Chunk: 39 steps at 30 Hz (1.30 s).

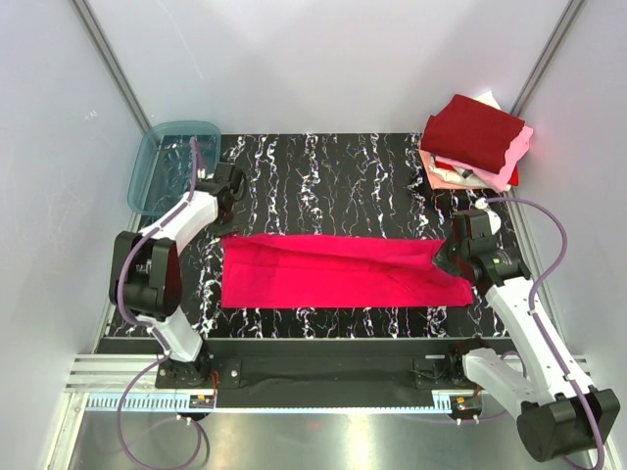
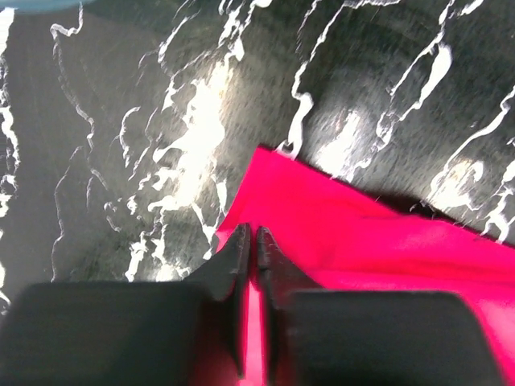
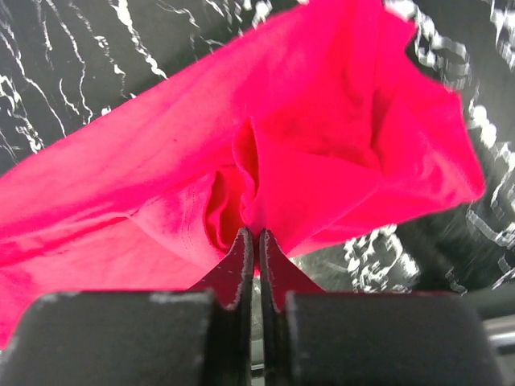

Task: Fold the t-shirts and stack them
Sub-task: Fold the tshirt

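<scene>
The right fingers (image 3: pixel 238 261) are clenched on a bunched fold of the bright pinkish-red t-shirt (image 1: pixel 333 274), holding its right end slightly raised off the tabletop (image 1: pixel 362 176). The left fingers (image 2: pixel 235 265) are pressed nearly together over the shirt's far left corner. The left wrist view shows red cloth under and behind them, but I cannot tell if any of it is pinched. Between the two arms the shirt lies spread as a long band across the middle of the black marbled tabletop. A stack of folded t-shirts (image 1: pixel 475 137), dark maroon on top with pale pink, salmon and white beneath, sits at the far right corner. A translucent blue-grey tub (image 1: pixel 162 166) stands at the far left corner, near the left fingers
</scene>
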Each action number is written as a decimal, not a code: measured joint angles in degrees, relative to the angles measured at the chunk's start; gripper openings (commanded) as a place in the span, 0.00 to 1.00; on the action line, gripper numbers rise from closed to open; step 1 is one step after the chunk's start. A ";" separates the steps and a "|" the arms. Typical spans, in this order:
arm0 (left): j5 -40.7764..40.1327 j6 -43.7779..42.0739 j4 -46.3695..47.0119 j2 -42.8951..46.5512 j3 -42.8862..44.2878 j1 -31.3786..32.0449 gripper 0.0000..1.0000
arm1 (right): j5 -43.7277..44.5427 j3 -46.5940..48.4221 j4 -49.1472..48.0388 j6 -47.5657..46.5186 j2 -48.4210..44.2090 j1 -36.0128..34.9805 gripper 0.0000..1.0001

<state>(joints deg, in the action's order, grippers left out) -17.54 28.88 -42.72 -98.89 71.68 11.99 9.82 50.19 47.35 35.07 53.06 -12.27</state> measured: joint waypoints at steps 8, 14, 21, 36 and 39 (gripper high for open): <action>-2.27 1.81 0.31 11.43 -9.60 0.22 0.77 | 0.63 -6.95 3.74 12.92 -7.61 0.02 0.95; -2.38 2.47 1.07 15.58 -10.34 0.24 0.73 | 1.20 -6.51 3.23 14.32 -6.49 0.00 0.94; 0.22 2.47 5.70 13.22 -11.06 3.08 0.68 | -1.25 -8.15 -3.74 14.43 0.22 0.02 0.91; 3.89 2.73 11.15 -1.46 -10.84 9.09 0.51 | -9.42 9.57 -11.52 5.51 45.66 0.09 0.87; 3.61 2.95 11.93 -0.92 -11.74 9.79 0.49 | -11.10 19.04 -9.53 3.08 53.07 0.07 0.86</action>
<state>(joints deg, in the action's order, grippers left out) -13.93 31.83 -30.79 -99.81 59.94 21.78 -1.28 69.23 37.82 38.15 106.13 -12.21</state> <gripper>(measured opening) 0.498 0.869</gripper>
